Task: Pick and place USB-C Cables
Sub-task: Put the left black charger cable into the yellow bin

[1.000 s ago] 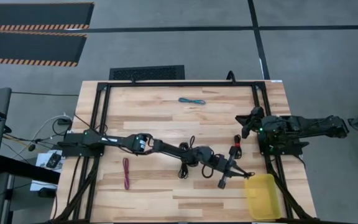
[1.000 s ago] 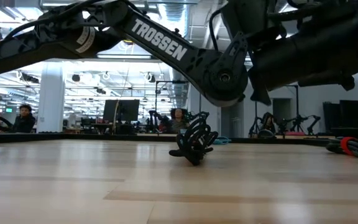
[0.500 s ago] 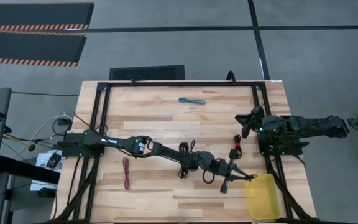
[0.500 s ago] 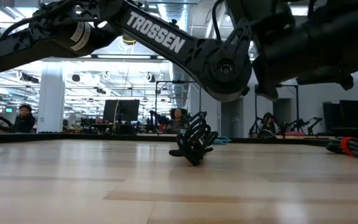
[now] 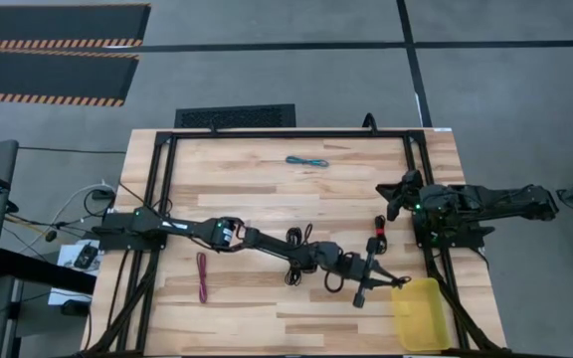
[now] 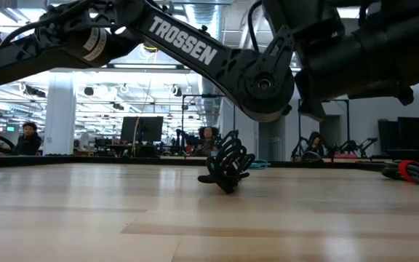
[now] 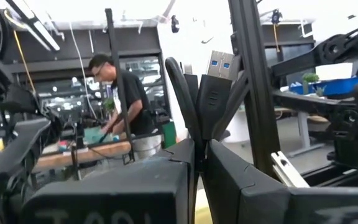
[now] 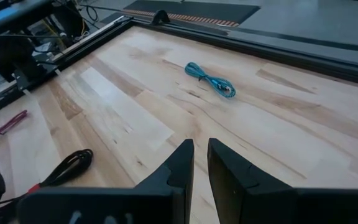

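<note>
Black cable [image 7: 211, 99] is clamped in the left pincer [image 5: 364, 288], just beside the yellow bin [image 5: 418, 313] at the worktop [image 5: 247, 174] front.
Teal cable [image 5: 306, 161], red cable [image 5: 202, 276] and a second black cable [image 5: 376, 236] are left lying on the worktop; the right pincer [image 8: 200, 163], nearly together, is held empty at the right edge.

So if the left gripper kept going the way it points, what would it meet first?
Probably the frame at the right side: the left gripper, shut on a black cable, points toward it, over the yellow bin. Height is hard to judge.

A yellow bin [image 5: 418, 311] sits on the wooden table [image 5: 267, 189] beside loose wires [image 5: 80, 204].
</note>
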Tool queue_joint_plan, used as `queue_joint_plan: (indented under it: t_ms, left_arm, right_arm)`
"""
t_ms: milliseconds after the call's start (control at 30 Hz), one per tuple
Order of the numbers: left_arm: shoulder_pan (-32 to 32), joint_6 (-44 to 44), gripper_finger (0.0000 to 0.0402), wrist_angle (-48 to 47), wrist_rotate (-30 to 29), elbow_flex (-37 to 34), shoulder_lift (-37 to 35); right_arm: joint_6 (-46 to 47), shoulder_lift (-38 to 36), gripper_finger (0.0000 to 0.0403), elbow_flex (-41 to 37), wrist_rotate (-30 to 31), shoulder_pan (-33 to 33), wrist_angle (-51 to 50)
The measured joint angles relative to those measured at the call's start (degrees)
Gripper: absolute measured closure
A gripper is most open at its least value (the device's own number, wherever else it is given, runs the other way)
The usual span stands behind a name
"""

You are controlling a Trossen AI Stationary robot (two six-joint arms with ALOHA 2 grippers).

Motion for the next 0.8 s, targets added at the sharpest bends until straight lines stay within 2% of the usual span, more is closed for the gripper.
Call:
queue_joint_plan:
  t_ms: [267, 333, 433, 567, 800]
  left_arm:
    - [0.11, -2.93, 0.0382, -9.83, -1.76, -0.04, -1.01]
    - [0.25, -1.51, 0.0382, -16.16, -2.17, -0.16, -2.64]
    - [0.22, 2.35, 0.0392, -27.32, -6.53, -0.17, -6.41]
    - [0.08, 7.74, 0.0397, -35.68, -11.35, -0.04, -11.09]
    - [-0.06, 7.11, 0.04, -53.44, -16.72, -0.15, -14.68]
  right_arm:
    - [-0.37, 0.02, 0.0332, 0.06, -0.7, 1.56, 0.47]
    - [-0.8, 0.04, 0.0332, 0.78, -0.72, 2.75, 0.4]
    - [-2.78, 0.02, 0.0332, 2.66, -0.32, 5.65, 0.94]
    - [-5.52, 0.03, 0.0332, 5.37, 2.4, 9.81, 2.37]
    - [-6.76, 0.0, 0.0332, 7.19, 8.06, 17.3, 1.95]
